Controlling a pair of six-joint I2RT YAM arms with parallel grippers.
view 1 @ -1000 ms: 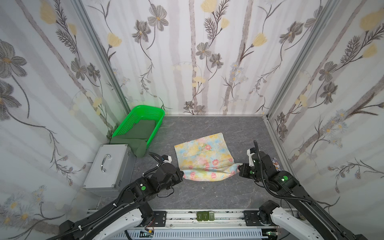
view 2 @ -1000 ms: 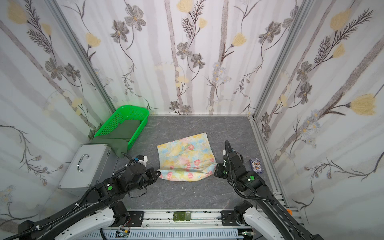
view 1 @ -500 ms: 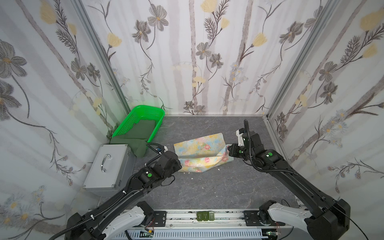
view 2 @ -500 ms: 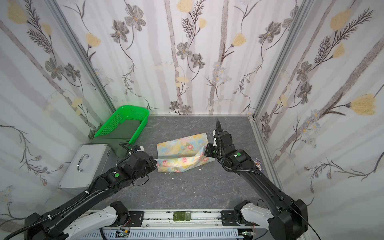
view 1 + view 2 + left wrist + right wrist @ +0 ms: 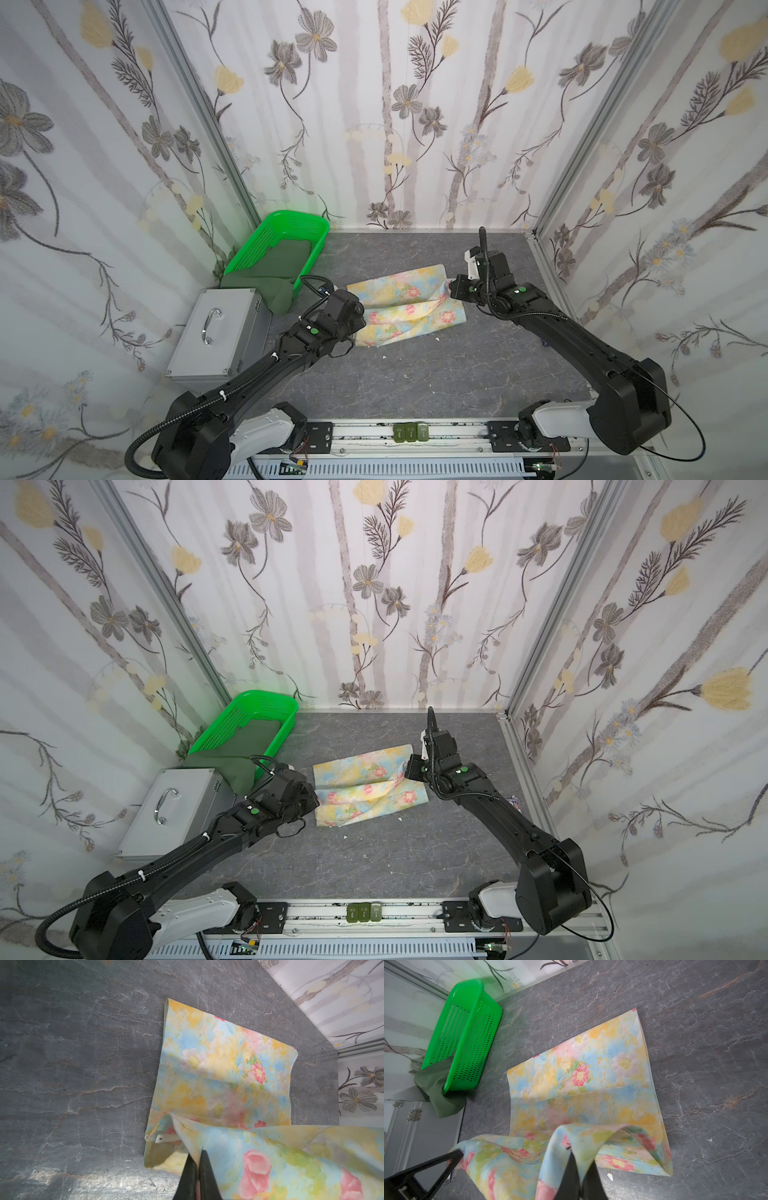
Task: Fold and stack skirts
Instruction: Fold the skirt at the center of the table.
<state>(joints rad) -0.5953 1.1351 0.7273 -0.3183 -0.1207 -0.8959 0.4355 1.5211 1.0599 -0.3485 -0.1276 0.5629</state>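
Left pincer (image 5: pixel 196 1154), right pincer (image 5: pixel 581 1159) pinch floral skirt (image 5: pixel 405 303) | basket (image 5: pixel 297 215) — case (image 5: pixel 216 332) nearby

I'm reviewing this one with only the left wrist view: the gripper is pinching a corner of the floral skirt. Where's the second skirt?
Observer: The dark green skirt is in the green basket, with one end spilling over the basket's near end.
Operator: And the other arm?
Observer: The right gripper is shut on another corner of the floral skirt, holding it above the flat part.
Operator: Anything else near the basket?
Observer: A silver metal case sits just in front of it.
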